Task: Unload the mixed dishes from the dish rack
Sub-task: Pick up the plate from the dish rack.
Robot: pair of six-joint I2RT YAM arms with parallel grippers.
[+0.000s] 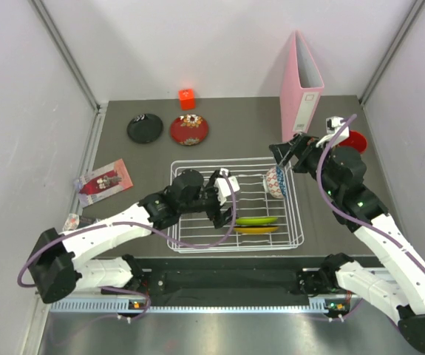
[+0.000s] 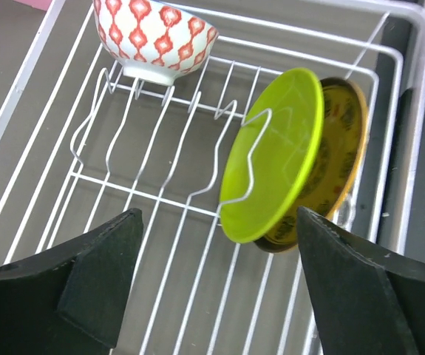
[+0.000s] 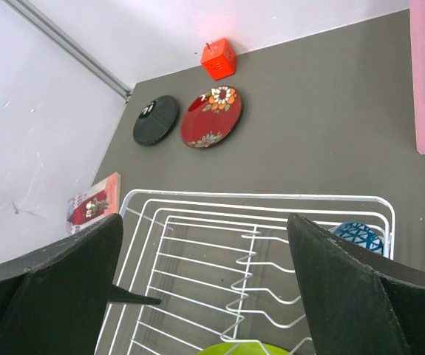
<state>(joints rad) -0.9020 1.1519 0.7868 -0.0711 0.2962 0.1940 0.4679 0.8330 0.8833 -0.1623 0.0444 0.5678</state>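
Left tool [image 2: 218,222] hangs over the dish rack [image 1: 234,244], fingers apart; right tool [image 3: 203,222], likewise apart, hangs by its 2 o'clock corner. Lime green plate [image 2: 279,148] and gold plate [image 2: 341,148] stand at 5 o'clock, bowl [image 2: 157,33] at 2.

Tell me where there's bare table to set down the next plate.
Bare table lies behind the dish rack, between the red patterned plate and the pink binder. The back left is crowded with that plate, the black plate and the orange cube; the right arm crowds the right side.
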